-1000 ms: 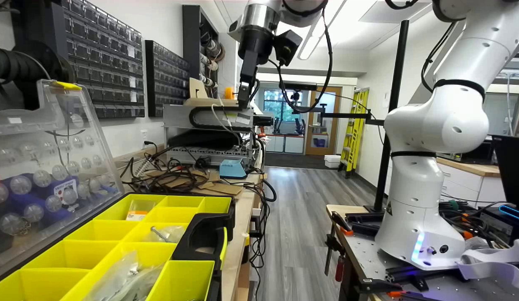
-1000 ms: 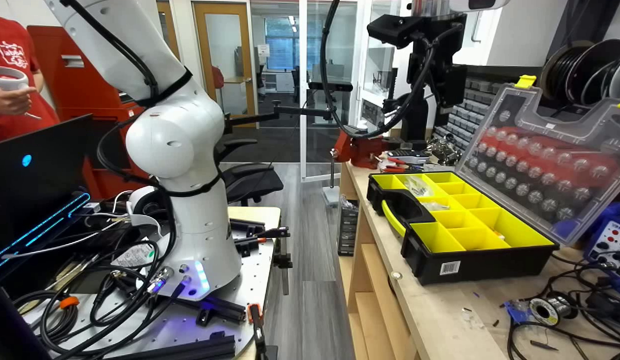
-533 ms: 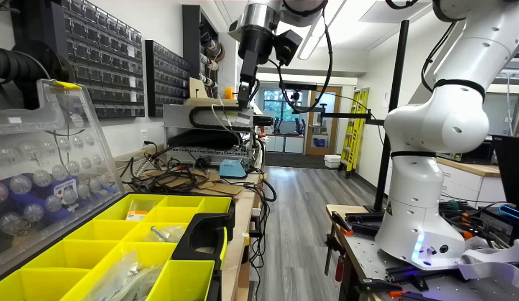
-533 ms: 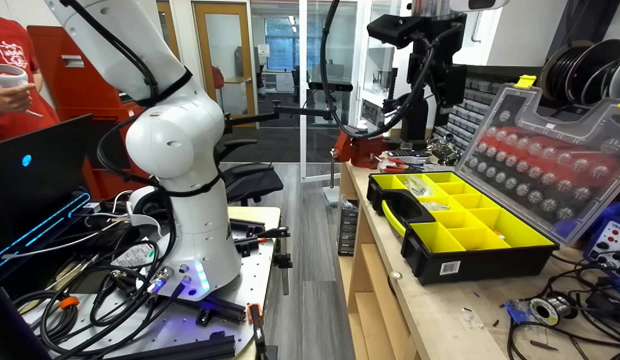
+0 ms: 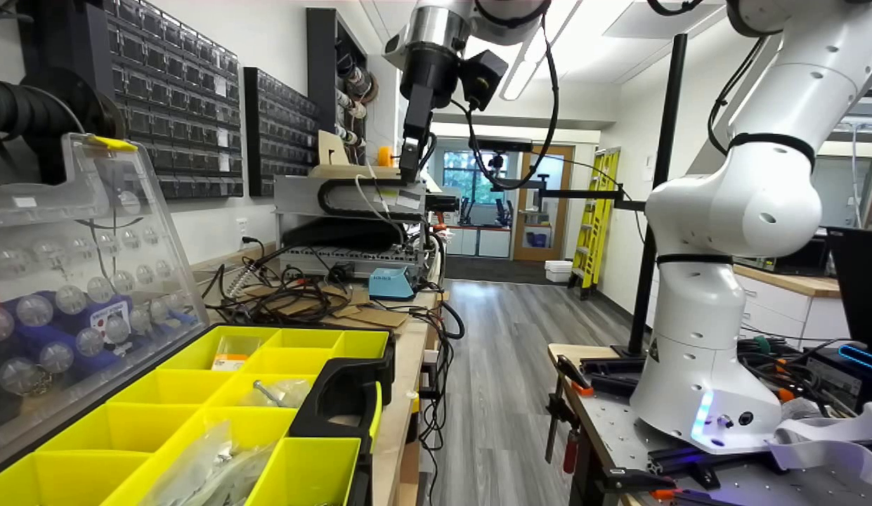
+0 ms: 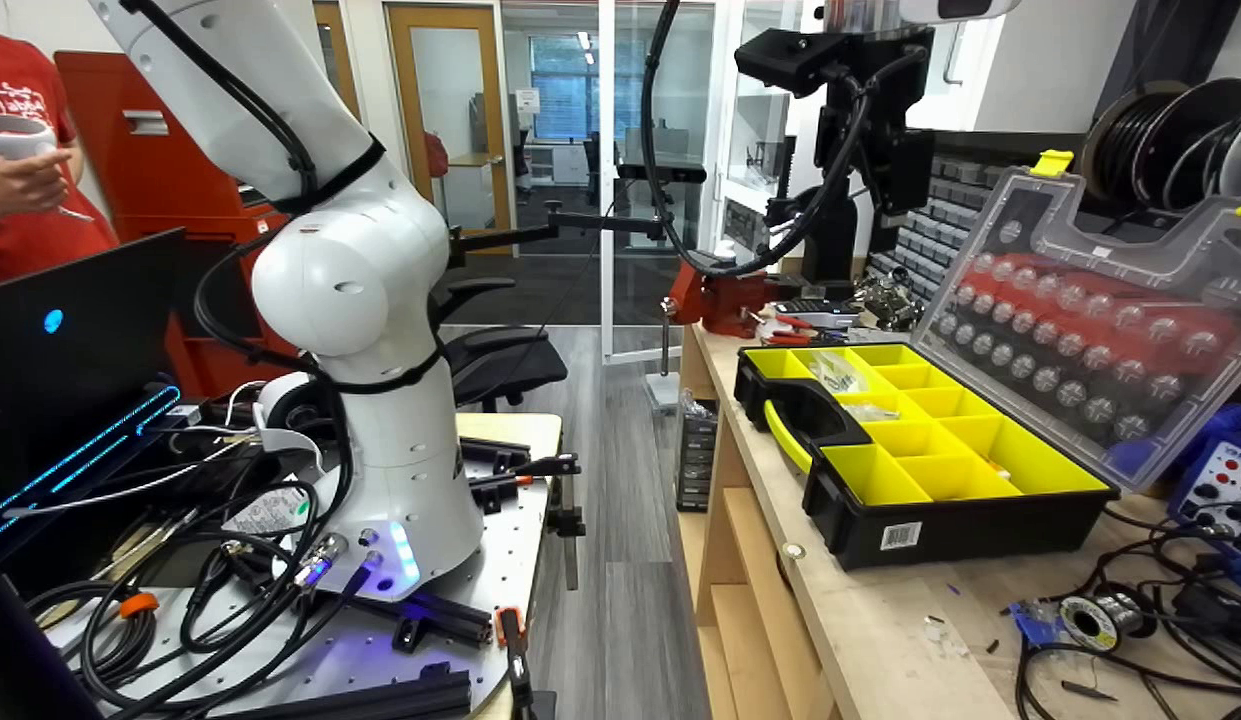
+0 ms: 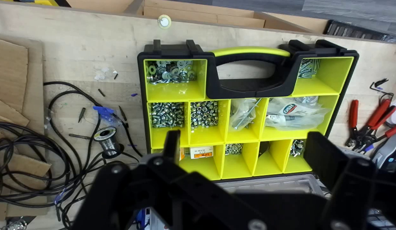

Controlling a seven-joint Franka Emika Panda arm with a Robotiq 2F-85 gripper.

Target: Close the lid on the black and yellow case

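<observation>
Bench (image 6: 885, 625) at lower right, fingers (image 7: 322, 151) wide apart: shoving the tilted-back lid (image 6: 1090, 328) too low could skid the case (image 6: 980, 528).

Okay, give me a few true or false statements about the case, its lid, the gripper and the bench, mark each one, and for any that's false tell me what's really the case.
1. The lid of the black and yellow case stands open. True.
2. The gripper is open in the wrist view. True.
3. The gripper is touching the lid. False: it hangs apart from the lid in both exterior views.
4. The wire spool lies on the bench, outside the case. True.
5. The case is empty. False: in the wrist view it holds washers and a bag printed OSH, among other things.
</observation>
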